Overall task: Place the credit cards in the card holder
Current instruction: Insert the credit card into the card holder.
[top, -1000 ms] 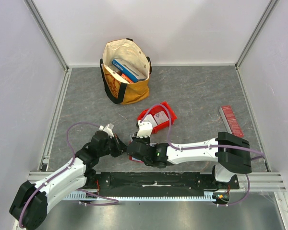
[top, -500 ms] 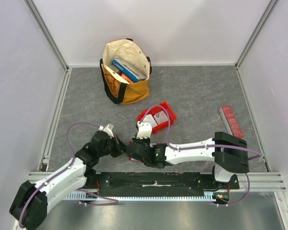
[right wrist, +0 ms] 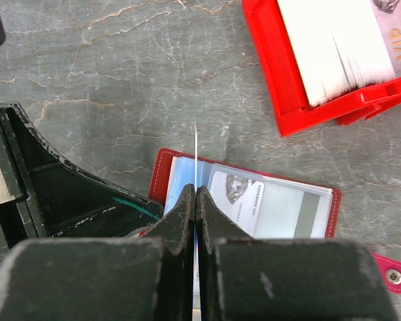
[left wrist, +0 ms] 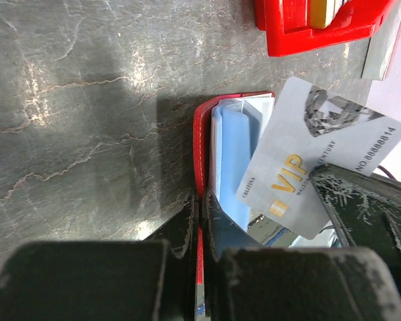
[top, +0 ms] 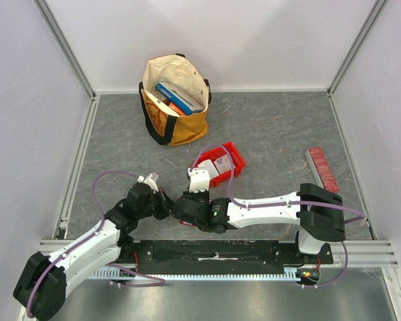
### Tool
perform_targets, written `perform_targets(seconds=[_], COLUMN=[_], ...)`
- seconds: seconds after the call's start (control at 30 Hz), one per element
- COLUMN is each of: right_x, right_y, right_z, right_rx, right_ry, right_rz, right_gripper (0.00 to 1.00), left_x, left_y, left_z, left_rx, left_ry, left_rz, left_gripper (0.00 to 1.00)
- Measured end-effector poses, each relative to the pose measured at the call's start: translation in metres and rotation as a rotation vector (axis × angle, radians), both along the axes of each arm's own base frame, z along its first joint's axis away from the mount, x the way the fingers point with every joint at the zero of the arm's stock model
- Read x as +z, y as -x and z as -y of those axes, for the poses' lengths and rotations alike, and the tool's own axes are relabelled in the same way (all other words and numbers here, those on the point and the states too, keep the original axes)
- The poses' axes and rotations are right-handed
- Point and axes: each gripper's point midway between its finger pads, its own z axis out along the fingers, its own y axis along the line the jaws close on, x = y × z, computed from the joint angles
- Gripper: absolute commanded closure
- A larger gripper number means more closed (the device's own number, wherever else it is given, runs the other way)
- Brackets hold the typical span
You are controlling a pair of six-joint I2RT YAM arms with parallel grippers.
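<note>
Card holder (right wrist: 301, 212) lies open on the table (right wrist: 87, 67), close to my arms' bases. My left gripper (left wrist: 199, 204) is pinching its red edge, and my right gripper (right wrist: 196, 194) is clamped on a VIP credit card (left wrist: 307, 167), edge-on over the pockets. Spare cards (right wrist: 334, 47) sit in the red bin (right wrist: 274, 73) just beyond.

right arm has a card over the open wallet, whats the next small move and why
Probably ease the right gripper down and angle the VIP card so its lower edge enters a pale slot of the card holder. The card is pinched above the open holder and does not look seated yet, while the left gripper clamps the holder's red edge, so it should stay put.
</note>
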Motion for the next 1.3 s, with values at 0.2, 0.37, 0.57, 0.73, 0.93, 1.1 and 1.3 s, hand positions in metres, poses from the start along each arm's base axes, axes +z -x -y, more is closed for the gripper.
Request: perform_targets(seconds=[0.2, 0.37, 0.57, 0.73, 0.93, 1.1, 1.3], right_x=[0.007, 0.003, -0.002, 0.000, 0.008, -0.011, -0.036], right_y=[0.003, 0.007, 0.011, 0.016, 0.016, 0.016, 0.025], right_z=[0.005, 0.015, 0.037, 0.059, 0.069, 0.066, 0.058], right_rx=[-0.003, -0.008, -0.029, -0.052, -0.059, -0.001, 0.051], right_ry=[0.050, 0.101, 0.112, 0.093, 0.027, -0.112, -0.241], right_rz=[0.018, 0.017, 0.001, -0.013, -0.036, -0.145, -0.246], right_gripper=[1.00, 1.00, 1.00, 1.00, 1.00, 1.00, 1.00], left_x=[-0.002, -0.003, -0.005, -0.008, -0.013, -0.025, -0.031], left_y=[0.000, 0.000, 0.000, 0.000, 0.001, 0.005, 0.006], left_z=[0.000, -0.001, -0.002, -0.003, -0.004, -0.007, -0.007], left_rx=[0.001, 0.002, 0.009, 0.014, 0.015, 0.015, 0.014], left_ry=[-0.004, -0.008, -0.017, -0.027, -0.039, -0.060, -0.059], left_rz=[-0.006, -0.010, -0.014, -0.023, -0.040, -0.071, -0.072], left_gripper=[0.98, 0.98, 0.98, 0.98, 0.98, 0.98, 0.98])
